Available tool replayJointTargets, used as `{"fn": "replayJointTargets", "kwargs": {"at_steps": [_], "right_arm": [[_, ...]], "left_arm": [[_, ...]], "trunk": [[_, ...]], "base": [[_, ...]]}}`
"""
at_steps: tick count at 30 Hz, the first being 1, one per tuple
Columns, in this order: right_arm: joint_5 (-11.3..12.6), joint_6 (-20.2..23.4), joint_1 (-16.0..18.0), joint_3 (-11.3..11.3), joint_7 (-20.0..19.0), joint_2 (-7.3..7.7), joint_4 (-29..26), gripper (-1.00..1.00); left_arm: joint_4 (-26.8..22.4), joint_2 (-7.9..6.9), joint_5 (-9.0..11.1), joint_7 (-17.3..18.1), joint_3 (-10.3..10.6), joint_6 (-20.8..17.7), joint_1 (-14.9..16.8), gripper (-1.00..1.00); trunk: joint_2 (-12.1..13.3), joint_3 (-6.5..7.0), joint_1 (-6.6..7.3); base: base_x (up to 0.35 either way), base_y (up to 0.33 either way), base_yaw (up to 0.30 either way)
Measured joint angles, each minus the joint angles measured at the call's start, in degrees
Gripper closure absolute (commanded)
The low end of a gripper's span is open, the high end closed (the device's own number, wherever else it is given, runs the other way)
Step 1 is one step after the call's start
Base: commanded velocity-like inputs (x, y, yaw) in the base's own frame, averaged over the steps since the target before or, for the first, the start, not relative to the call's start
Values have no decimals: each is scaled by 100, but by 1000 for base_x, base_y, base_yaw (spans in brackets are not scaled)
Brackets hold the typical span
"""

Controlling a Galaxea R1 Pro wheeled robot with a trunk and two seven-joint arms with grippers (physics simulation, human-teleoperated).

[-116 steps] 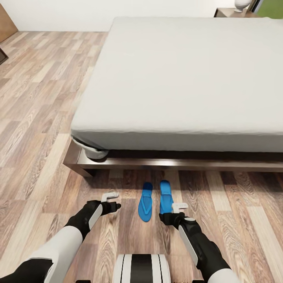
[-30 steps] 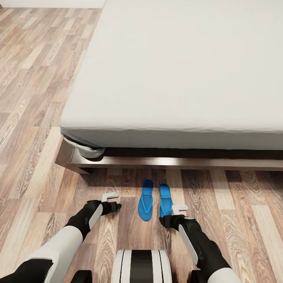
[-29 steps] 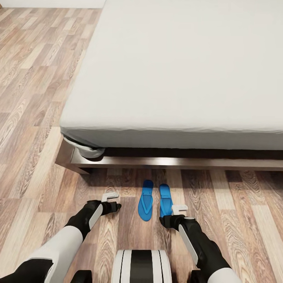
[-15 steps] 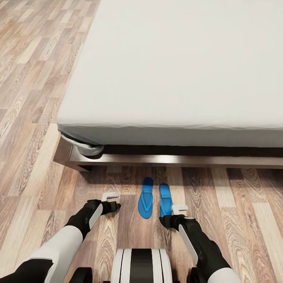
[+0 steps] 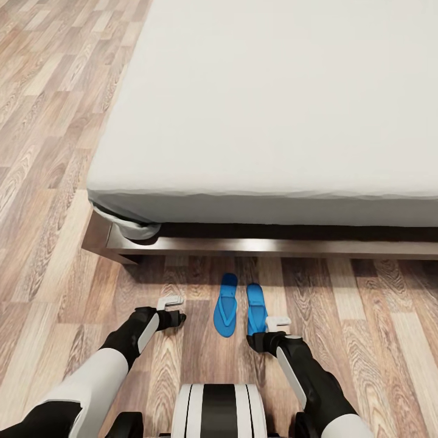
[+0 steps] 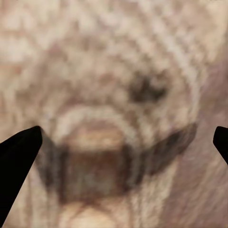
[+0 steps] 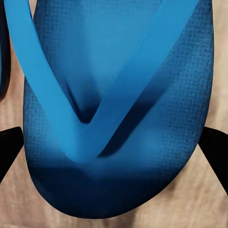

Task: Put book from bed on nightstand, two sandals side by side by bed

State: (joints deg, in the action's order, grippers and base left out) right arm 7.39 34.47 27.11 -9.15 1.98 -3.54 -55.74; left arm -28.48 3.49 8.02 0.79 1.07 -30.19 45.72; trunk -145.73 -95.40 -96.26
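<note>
Two bright blue sandals lie side by side on the wood floor just in front of the bed frame (image 5: 243, 246), the left sandal (image 5: 226, 306) and the right sandal (image 5: 256, 307) nearly parallel. My right gripper (image 5: 272, 328) hangs open over the near end of the right sandal. In the right wrist view that sandal (image 7: 118, 118) sits close between the spread fingertips, its edges meeting both. My left gripper (image 5: 174, 309) is open over bare floor (image 6: 114, 95), left of the sandals. The bed's pale mattress (image 5: 274, 109) is bare; book and nightstand are out of view.
The dark wooden bed frame juts out low at its near-left corner (image 5: 100, 240), with a bunched sheet corner (image 5: 137, 230) above it. Wood-plank floor (image 5: 48, 182) runs along the bed's left side and in front. My white base (image 5: 219, 410) is at the bottom.
The whole picture has shifted: the camera has come closer and tilted down, so the wall and the far end of the bed left the view. The left sandal and both grippers keep their places; the right sandal has shifted a little nearer to me.
</note>
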Motion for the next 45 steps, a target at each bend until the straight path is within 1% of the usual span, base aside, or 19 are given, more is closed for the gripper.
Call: {"fn": "replayJointTargets", "kwargs": {"at_steps": [15, 17, 19, 21, 22, 23, 24, 25, 27, 29, 31, 33, 36, 45], "right_arm": [[22, 1, 0, -1, 0, 3, -2, 100], [42, -1, -1, -6, -1, 8, -6, 100], [91, -1, -3, -10, -1, 14, -18, 100], [113, -2, -2, -10, 0, 15, -25, 100], [127, -4, -2, -11, 0, 16, -29, 100], [141, -4, 1, -13, -1, 16, -28, 100], [157, -6, 1, -15, -2, 18, -31, 100], [168, -6, -2, -16, -3, 22, -39, 100], [179, -7, 3, -17, -3, 23, -34, 100], [178, -6, 1, -17, -3, 23, -36, 100], [171, -6, 1, -16, -3, 22, -37, 100], [154, -6, 0, -15, -2, 19, -37, 100], [181, -7, -3, -18, -3, 19, -138, 100], [181, -7, -2, -26, -2, 24, -139, 100]], "left_arm": [[-2, 3, -2, -4, 1, -2, 0, -100], [0, 36, 20, -107, 1, 28, -3, -100], [-41, 76, 26, -190, 1, -19, -5, -100], [-100, 86, 22, -134, 0, -105, -10, -100], [-153, 86, 9, -41, -4, -136, -25, -100], [-227, 90, 127, 167, -5, 159, -53, -100], [-345, 92, 140, 189, -4, 169, -95, -100], [-737, 93, 142, 196, -5, -2, -245, -100], [-1357, 84, 159, 193, -2, -406, -485, -100], [-1833, 77, 168, 191, -1, -641, -694, -100], [-2101, 74, 171, 189, -1, -737, -825, -100], [-2167, 73, 172, 189, -1, -760, -857, -100], [-2187, 73, 166, 189, 0, -774, -871, -100], [-2181, 73, 154, 181, 1, -777, -873, -100]], "trunk": [[0, 0, 0], [0, 0, -1], [0, 0, -11], [0, 0, -17], [0, -2, -19], [1, -2, -20], [1, -2, -20], [1, -2, -20], [1, -2, -20], [1, -2, -20], [1, -2, -20], [1, -2, -21], [-3, -68, -28], [-3, -68, -28]], "base": [[0, 0, 0], [0, 0, 0], [0, 0, 0], [0, 0, 0], [0, 0, 0], [0, 0, 0], [0, 0, 0], [0, 0, 0], [0, 0, 0], [0, 0, 0], [0, 0, 0], [0, 0, 0], [0, 0, 0], [0, 0, 0]]}}
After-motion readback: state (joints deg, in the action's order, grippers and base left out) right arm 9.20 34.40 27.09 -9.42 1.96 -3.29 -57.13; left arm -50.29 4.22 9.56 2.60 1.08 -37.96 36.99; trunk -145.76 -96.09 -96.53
